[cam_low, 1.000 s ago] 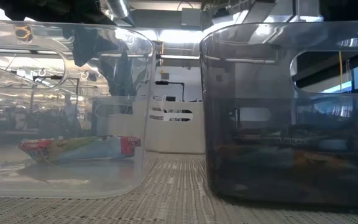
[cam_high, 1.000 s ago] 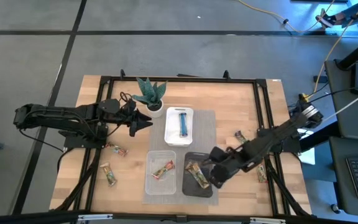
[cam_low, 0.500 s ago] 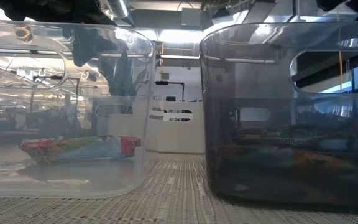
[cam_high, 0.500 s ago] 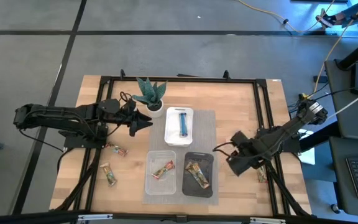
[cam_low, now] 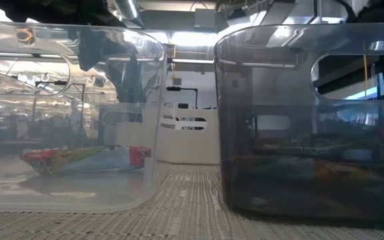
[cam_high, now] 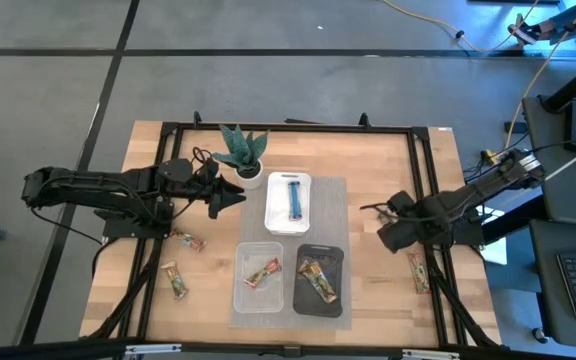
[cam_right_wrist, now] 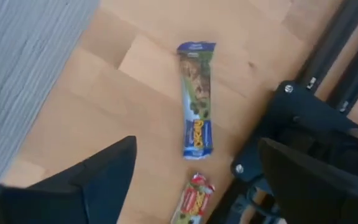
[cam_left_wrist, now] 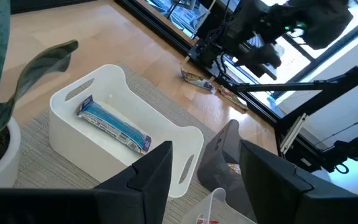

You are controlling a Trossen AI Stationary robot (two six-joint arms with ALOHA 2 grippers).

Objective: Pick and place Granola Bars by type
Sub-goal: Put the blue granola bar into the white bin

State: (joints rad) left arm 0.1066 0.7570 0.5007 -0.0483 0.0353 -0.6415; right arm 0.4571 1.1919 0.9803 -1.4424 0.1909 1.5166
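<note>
While my right gripper (cam_high: 380, 215) hovers at right of centre in the overhead frame, these are my findings.
Right gripper: fingers spread wide, holding nothing, above bare wood.
Left gripper (cam_high: 236, 193): centre-left, beside the potted plant (cam_high: 241, 153); fingers apart, empty.
White tray (cam_high: 289, 225): centre; one blue bar (cam_high: 293, 198) inside.
Clear tray (cam_high: 260, 302): lower centre; one red-ended bar (cam_high: 263, 272) inside.
Black tray (cam_high: 322, 306): lower centre, right of the clear one; two bars inside.
Loose bars: two lower left (cam_high: 188, 241) (cam_high: 175, 282); one lower right (cam_high: 419, 272); a blue-and-green bar (cam_right_wrist: 198, 99) under my right wrist, a red one (cam_right_wrist: 192, 200) near it.
</note>
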